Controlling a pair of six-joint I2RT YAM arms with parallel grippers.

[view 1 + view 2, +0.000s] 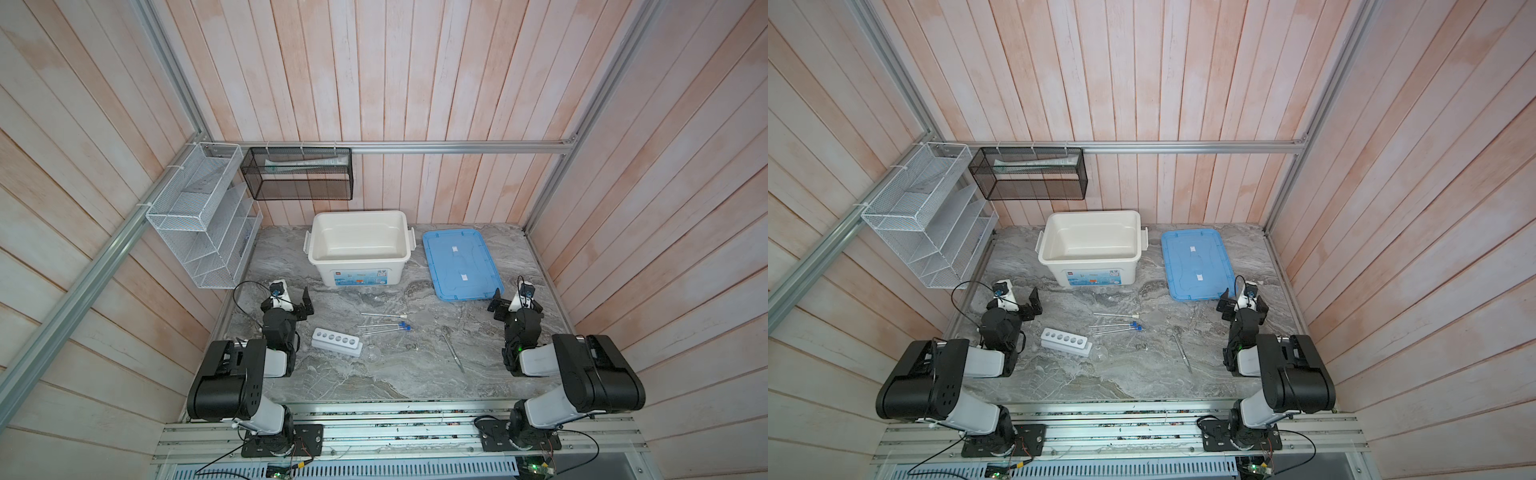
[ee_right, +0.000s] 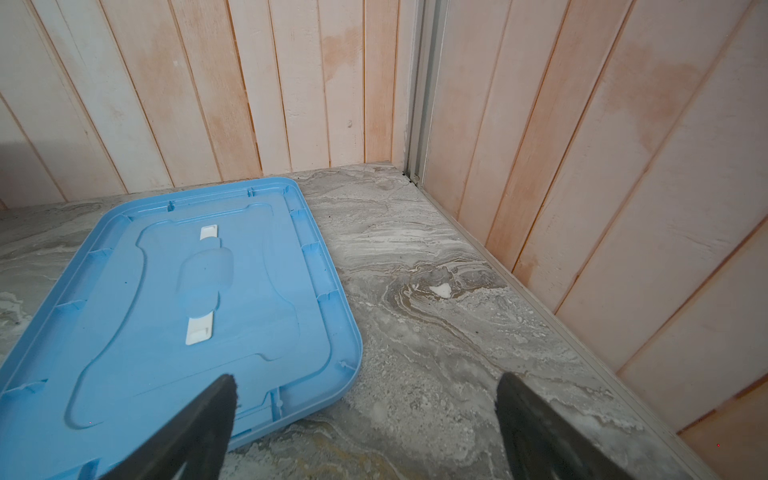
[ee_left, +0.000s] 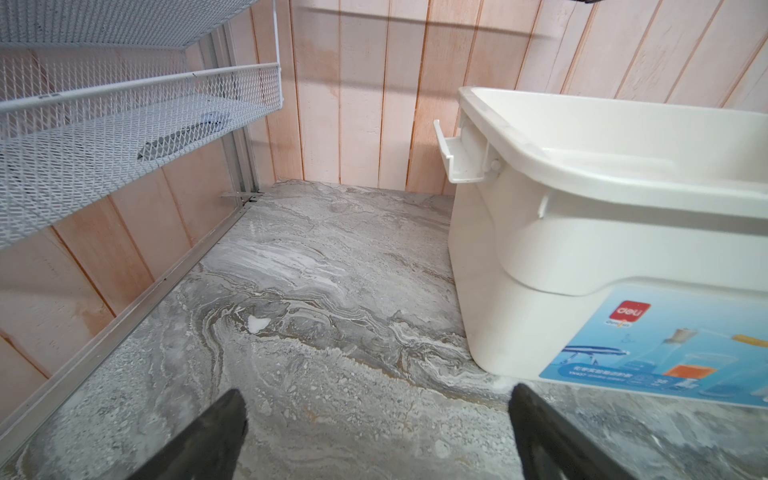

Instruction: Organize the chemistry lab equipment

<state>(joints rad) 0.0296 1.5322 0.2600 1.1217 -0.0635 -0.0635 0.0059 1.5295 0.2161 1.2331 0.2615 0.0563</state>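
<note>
Left gripper (image 3: 376, 390) and right gripper (image 2: 365, 377) stand wide open, empty. Three thin clear capped tubes (image 1: 382, 326) lie loose, near centre; a glancing pinch could roll them away.

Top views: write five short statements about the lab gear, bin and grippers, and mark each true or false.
1. All six holes of the white rack are empty. True.
2. The blue lid closes the white bin. False: the lid lies flat on the table beside the open bin.
3. The three tubes lie on the table, outside the rack. True.
4. The spatula is in the bin. False: it lies on the table, right of the tubes in both top views.
5. The left gripper holds the flask. False: it is open and empty; the flask sits on the table by the rack's end.
</note>
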